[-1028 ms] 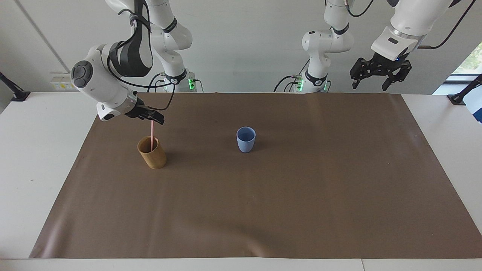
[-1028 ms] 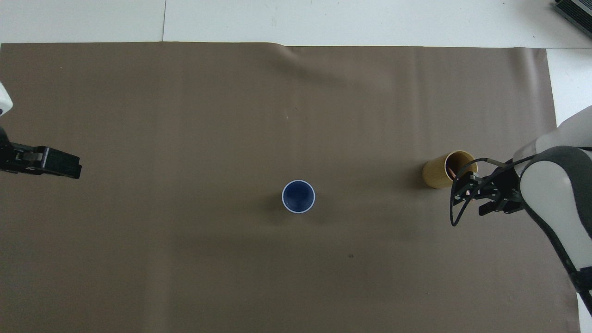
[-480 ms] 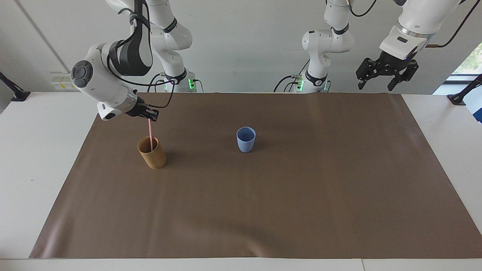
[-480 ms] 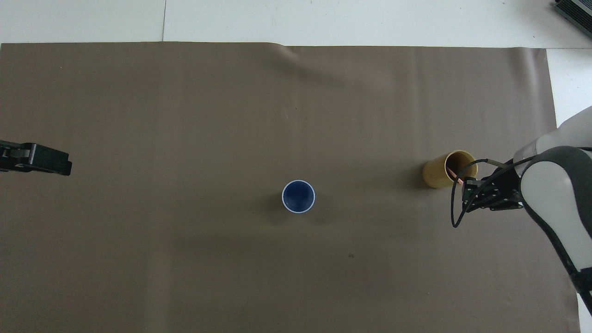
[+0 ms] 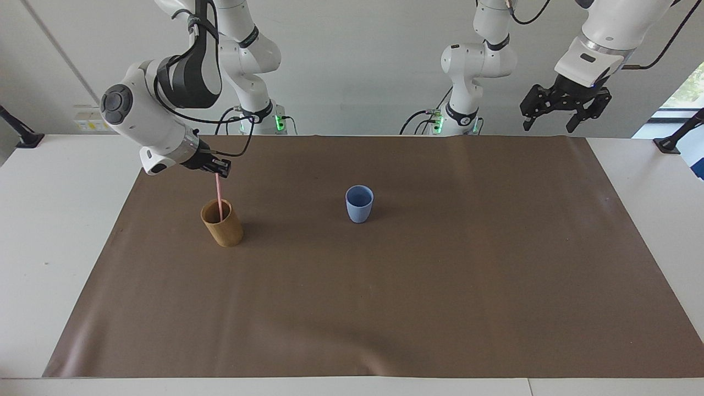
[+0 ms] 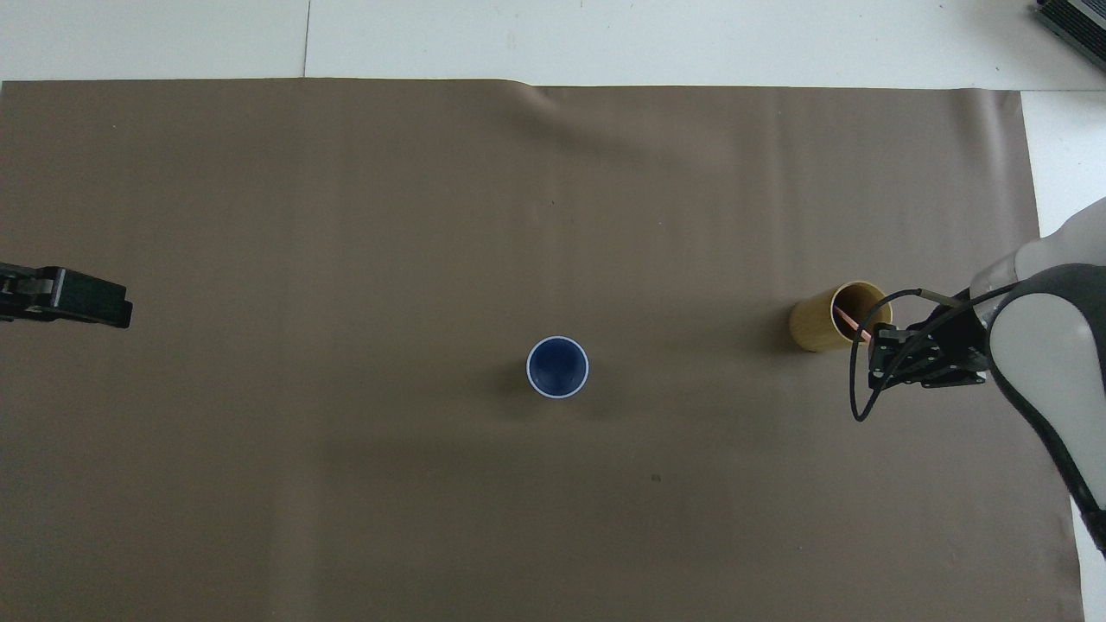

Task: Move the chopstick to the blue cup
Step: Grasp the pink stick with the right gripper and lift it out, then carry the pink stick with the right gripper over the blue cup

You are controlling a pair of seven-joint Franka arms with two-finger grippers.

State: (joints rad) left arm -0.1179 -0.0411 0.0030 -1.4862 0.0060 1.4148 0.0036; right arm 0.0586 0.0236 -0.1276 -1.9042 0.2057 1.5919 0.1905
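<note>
A: Where's the chopstick (image 5: pixel 219 192)?

B: Standing nearly upright in the tan cup (image 5: pixel 223 223), its lower end inside, its top pinched by the right gripper (image 5: pixel 221 168). That claw is clenched on the stick's upper tip, directly over the tan cup.

A: And from overhead?

B: The stick (image 6: pixel 851 321) shows as a thin pink line across the tan cup's (image 6: pixel 831 316) mouth, running toward five o'clock into the right gripper (image 6: pixel 876 345).

A: The blue cup (image 5: pixel 359 203)?

B: Upright near the middle of the brown mat (image 5: pixel 440 286), nothing in it. On the overhead clock face it (image 6: pixel 557 367) sits at about nine o'clock from the tan cup, well apart.

A: The other arm?

B: It waits. The left gripper (image 5: pixel 550 122) hangs high above the mat's edge at its own end of the table, fingers released and spread, holding nothing. Overhead, only its tip (image 6: pixel 86 302) shows.
</note>
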